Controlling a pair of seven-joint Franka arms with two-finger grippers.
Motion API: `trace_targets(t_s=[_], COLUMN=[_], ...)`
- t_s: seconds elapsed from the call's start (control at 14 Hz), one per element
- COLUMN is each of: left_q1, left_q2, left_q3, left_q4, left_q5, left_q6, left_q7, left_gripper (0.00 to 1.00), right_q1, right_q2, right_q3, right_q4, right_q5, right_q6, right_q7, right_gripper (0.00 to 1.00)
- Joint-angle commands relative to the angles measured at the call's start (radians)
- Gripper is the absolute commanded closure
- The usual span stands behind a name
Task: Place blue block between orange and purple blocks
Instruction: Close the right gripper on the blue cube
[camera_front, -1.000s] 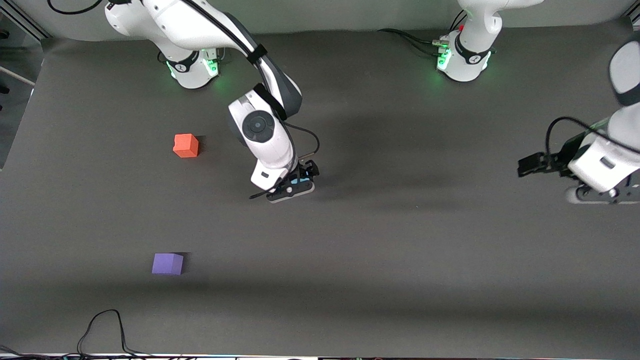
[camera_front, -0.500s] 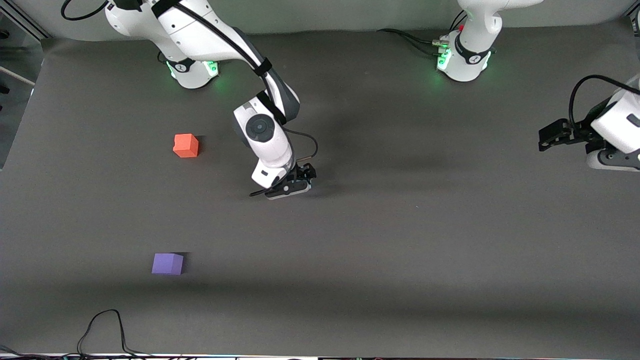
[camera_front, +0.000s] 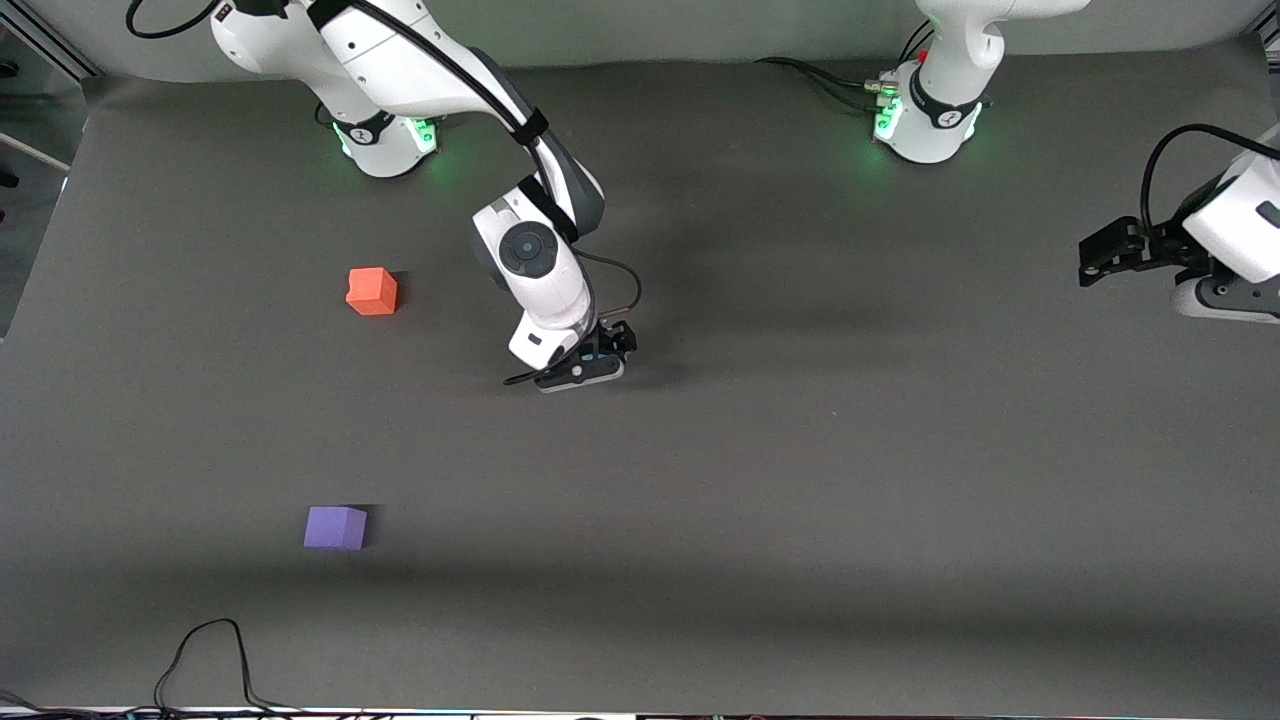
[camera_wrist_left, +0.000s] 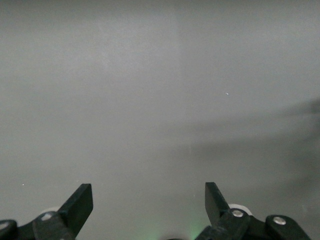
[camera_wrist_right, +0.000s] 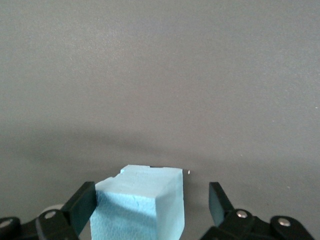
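My right end effector (camera_wrist_right: 150, 210) straddles the blue block (camera_wrist_right: 142, 202) mid-tabletop, open with one finger touching, so closing off-centre could twist it, while my left end effector (camera_wrist_left: 147, 207) waits open over its end.

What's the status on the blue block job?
Right end effector open, straddling blue block. Left end effector open, waiting aside. Orange block, purple block untouched; nothing obstructing.

Purple block (camera_front: 335, 527) farther than orange block (camera_front: 372, 291).
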Motion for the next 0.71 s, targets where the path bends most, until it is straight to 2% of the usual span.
trace_targets(t_s=[0.0,0.43,0.5,0.57,0.64], left_q1=[-0.009,0.001,0.001,0.001,0.001], left_q2=[-0.006,0.003,0.003,0.003,0.005], left_q3=[0.015,0.004,0.006,0.007,0.007], left_q4=[0.005,0.006,0.006,0.005,0.005], left_q5=[0.000,0.000,0.000,0.000,0.000], left_q6=[-0.012,-0.018,-0.021,-0.024,-0.027], left_q7=[-0.004,-0.004,0.002,0.000,-0.003], left_gripper=[0.00,0.00,0.00,0.00,0.00], right_q1=[0.016,0.035,0.035,0.036,0.038], right_q2=[-0.032,-0.038,-0.038,-0.038,-0.038], right_q3=[-0.008,-0.006,-0.006,-0.006,-0.006], right_q4=[-0.023,-0.079,-0.082,-0.086,-0.086], right_q5=[0.021,0.021,0.021,0.021,0.021], right_q6=[-0.017,0.011,0.014,0.018,0.019], right_q7=[0.041,0.058,0.058,0.060,0.060], right_gripper=[0.00,0.00,0.08,0.23,0.41])
